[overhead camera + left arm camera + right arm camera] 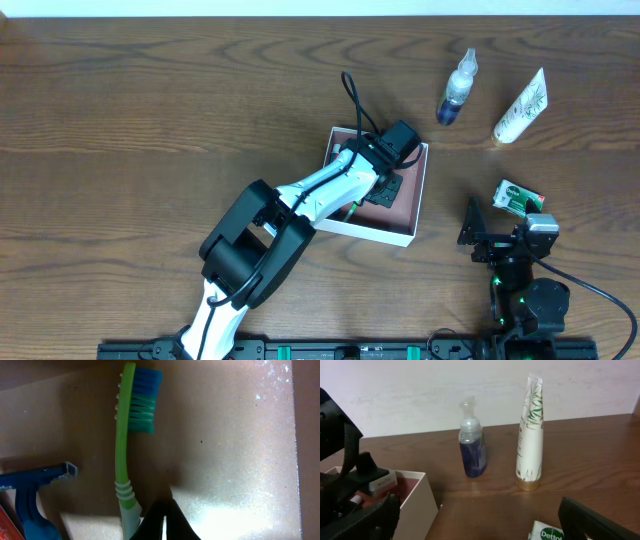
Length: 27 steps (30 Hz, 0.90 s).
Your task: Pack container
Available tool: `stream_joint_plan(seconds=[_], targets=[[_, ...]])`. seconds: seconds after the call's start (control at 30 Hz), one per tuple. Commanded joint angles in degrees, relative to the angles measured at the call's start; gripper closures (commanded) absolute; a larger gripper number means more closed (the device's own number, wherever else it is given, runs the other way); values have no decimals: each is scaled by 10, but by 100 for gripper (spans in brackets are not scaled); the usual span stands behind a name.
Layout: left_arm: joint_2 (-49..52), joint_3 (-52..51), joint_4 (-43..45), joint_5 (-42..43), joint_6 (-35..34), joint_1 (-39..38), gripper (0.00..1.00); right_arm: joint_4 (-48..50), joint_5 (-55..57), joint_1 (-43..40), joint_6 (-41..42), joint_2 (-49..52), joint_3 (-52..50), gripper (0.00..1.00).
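The container (366, 231), a shallow white-walled box with a pinkish-brown inside, sits mid-table. My left gripper (384, 189) reaches down into it. In the left wrist view its fingers (165, 510) are shut together with nothing between them, just right of the handle of a green toothbrush (122, 445) lying on the box floor (230, 450). A blue razor (30, 485) lies further left. My right gripper (495, 216) stands open well above the table to the right of the box, its fingers (595, 520) wide apart around bare wood, a green-and-white packet (547, 532) by the right finger.
A clear spray bottle of blue liquid (457, 88) and a white tube (521, 106) stand upright at the back right. The green-and-white packet (517, 196) lies between them and my right arm. Something red (7, 522) shows at the box's edge near the razor.
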Motion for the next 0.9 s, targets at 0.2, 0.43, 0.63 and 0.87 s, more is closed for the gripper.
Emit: stream_joint_plan(seconds=[0.2, 0.43, 0.63, 0.87], targets=[[28, -4, -3, -9, -1, 3, 94, -2, -2, -3, -5, -4, -1, 1], [23, 0, -8, -57, -1, 3, 94, -2, -2, -3, -5, -4, -1, 1], [23, 0, -28, -85, -1, 3, 94, -2, -2, -3, -5, -4, -1, 1], [23, 0, -27, -105, -2, 3, 94, -2, -2, -3, -5, -4, -1, 1]])
